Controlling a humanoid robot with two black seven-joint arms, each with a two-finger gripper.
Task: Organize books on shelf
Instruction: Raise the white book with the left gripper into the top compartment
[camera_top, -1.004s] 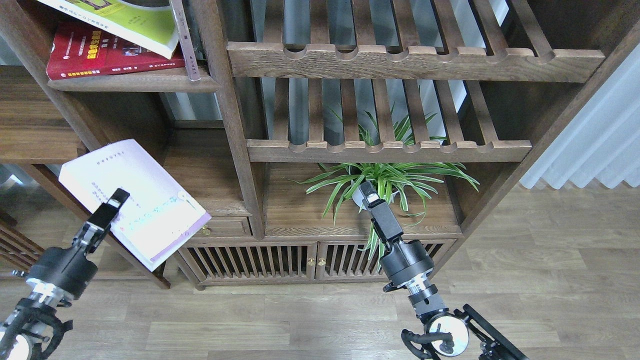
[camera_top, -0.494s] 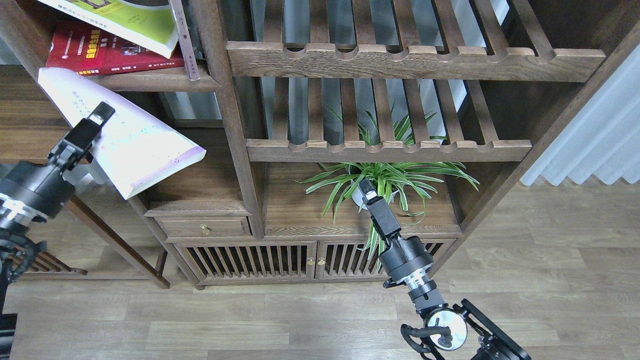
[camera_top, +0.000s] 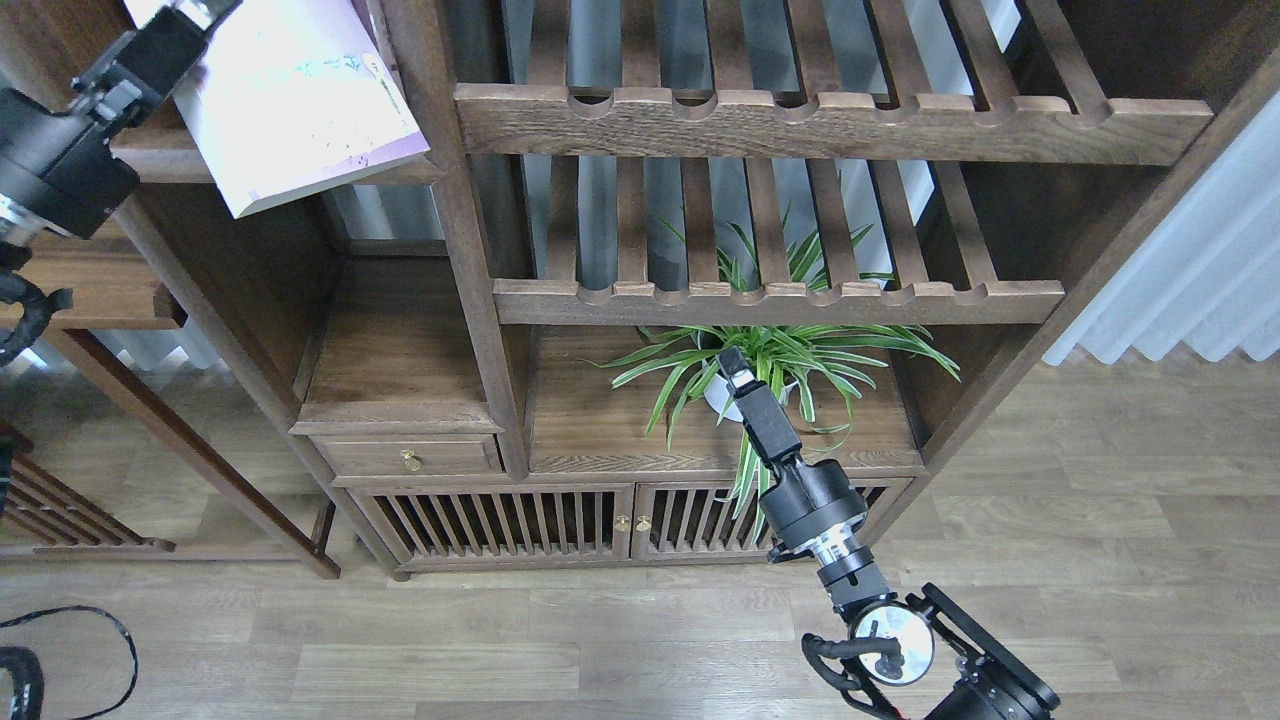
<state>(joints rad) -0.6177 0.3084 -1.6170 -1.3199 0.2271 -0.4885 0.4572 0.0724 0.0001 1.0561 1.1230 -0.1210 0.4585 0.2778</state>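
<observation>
White book (camera_top: 300, 95) with lilac trim is clamped at its left edge by the left gripper (camera_top: 195, 12), top-left of frame, tilted over the shelf (camera_top: 390, 172) front edge. Its long axis runs diagonally, lower corner hanging just past the plank. Book lies right of the gripper; shelf sits just behind and below. Right gripper (camera_top: 735, 365) idles by the plant (camera_top: 780, 350), well apart; can't tell its fingers apart.

You see a white book (camera_top: 290, 95) with lilac trim along its lower edge and faint teal markings on the cover. The shelf (camera_top: 385, 172) beneath it is dark brown wood. Both arms are black; the right gripper (camera_top: 735, 365) shows a pale tip. The plant (camera_top: 775, 350) has green, pale-striped leaves in a white pot (camera_top: 722, 405). The floor (camera_top: 600, 640) is grey-brown planks.
</observation>
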